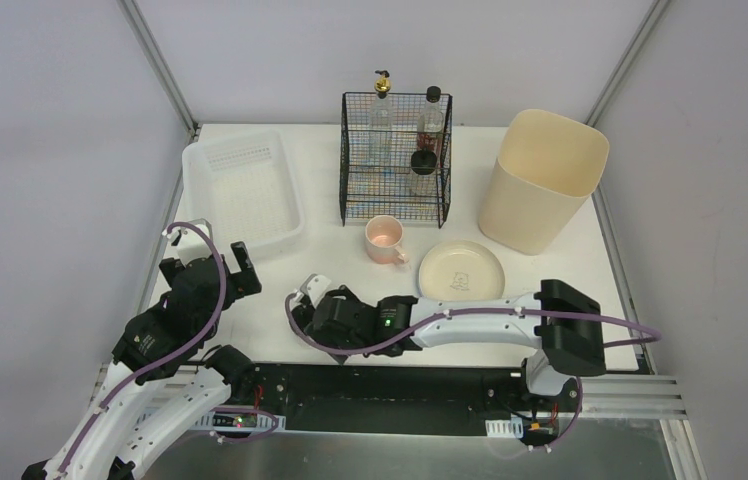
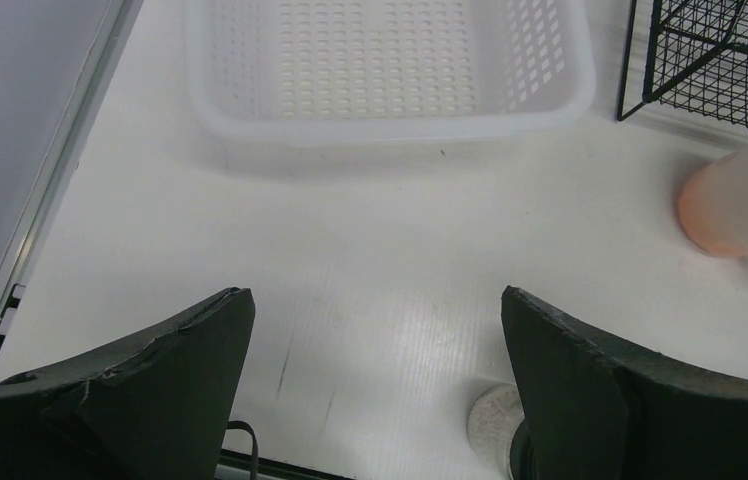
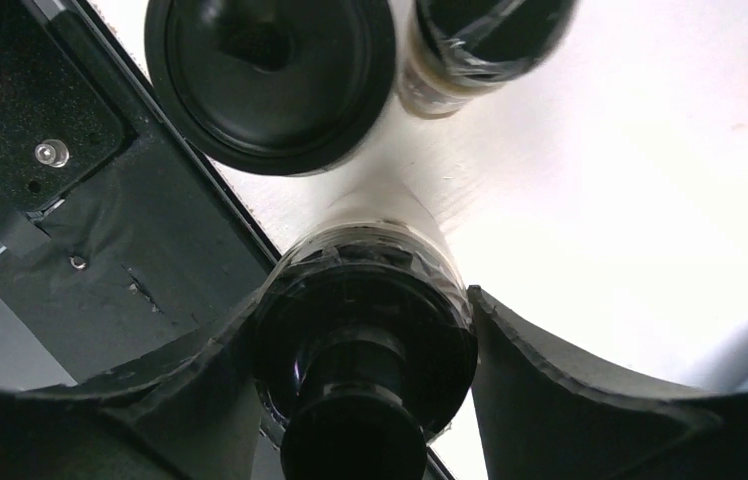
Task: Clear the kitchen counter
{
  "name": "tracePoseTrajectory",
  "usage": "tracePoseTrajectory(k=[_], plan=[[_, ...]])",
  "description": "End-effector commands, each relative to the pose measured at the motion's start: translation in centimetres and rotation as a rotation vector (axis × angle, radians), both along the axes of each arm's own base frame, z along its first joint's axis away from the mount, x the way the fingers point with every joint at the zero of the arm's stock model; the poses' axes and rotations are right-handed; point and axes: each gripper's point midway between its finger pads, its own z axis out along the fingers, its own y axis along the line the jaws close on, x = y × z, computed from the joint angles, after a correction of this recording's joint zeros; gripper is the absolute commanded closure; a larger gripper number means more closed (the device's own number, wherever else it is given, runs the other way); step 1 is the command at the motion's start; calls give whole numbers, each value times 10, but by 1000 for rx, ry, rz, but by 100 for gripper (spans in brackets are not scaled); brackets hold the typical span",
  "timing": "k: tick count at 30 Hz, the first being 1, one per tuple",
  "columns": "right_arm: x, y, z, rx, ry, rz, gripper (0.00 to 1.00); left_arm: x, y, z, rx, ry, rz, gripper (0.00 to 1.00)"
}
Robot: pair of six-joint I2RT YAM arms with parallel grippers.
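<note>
The white kitchen counter [image 1: 320,252] fills the overhead view; at 8 o'clock the left claw [image 2: 375,296] hovers spread wide over bare surface, with a white tray [image 1: 193,170] at 10 o'clock. At 6 o'clock, by the near edge, the right claw [image 3: 362,305] pinches a small black-capped bottle [image 3: 365,365] between both fingers. A black wire rack [image 1: 395,160] holding bottles stands at 12 o'clock, a pink mug [image 1: 385,240] and a cream plate [image 1: 460,270] sit in front of it, and a tall cream bin [image 1: 540,180] stands at 2 o'clock.
</note>
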Motion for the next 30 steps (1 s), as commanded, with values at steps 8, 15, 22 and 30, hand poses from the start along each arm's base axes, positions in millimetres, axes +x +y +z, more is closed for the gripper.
tracePoseTrajectory(k=[8,15,22,30], plan=[[51,-28,139,227,-179,-148,55,0,1,4,-7,2,8,0],[124,-64,192,305,-267,-345,57,0,-1,3,-5,9,3,0],[213,-88,239,395,-350,-573,59,0,0,4,-6,8,2,0],[299,-92,256,421,-395,-720,61,0,0,4,-9,5,1,0]])
